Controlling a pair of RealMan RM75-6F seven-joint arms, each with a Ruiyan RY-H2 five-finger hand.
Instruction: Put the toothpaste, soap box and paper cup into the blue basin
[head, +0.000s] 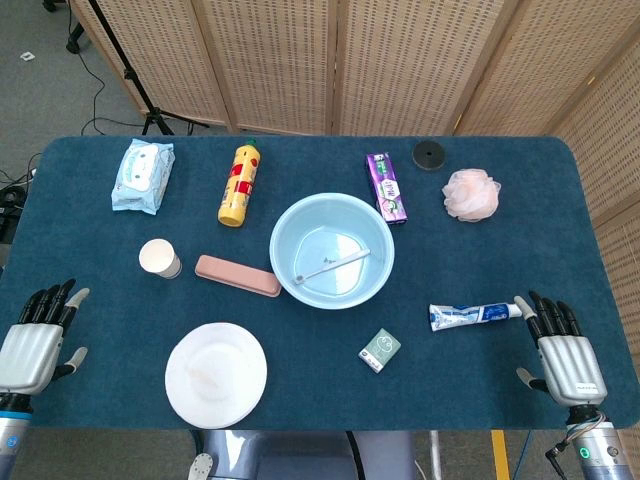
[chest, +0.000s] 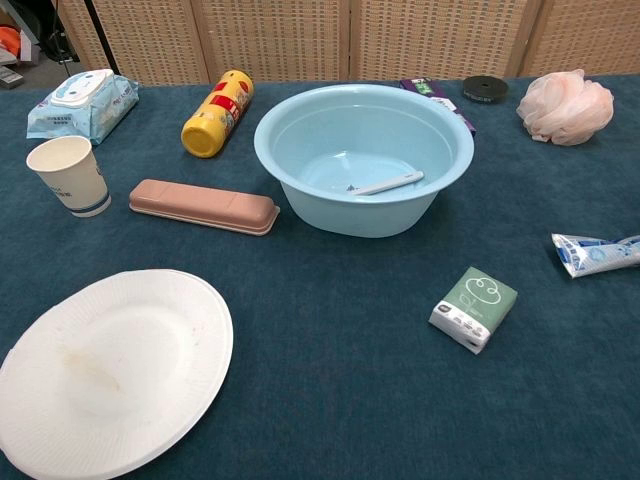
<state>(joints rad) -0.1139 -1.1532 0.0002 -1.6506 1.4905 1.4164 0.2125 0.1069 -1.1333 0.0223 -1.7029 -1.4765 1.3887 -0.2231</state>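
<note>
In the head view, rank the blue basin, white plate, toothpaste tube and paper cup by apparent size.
1. blue basin, largest, though only a little wider than the plate.
2. white plate.
3. toothpaste tube, long but thin.
4. paper cup, smallest.
The camera looks down on the table, so nearness matters little.

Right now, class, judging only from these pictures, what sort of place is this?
Probably a staged robot test room, not a real bathroom: a blue-covered table with toiletries laid out, folding wicker screens behind it, and a tripod leg on the carpeted floor.
</note>
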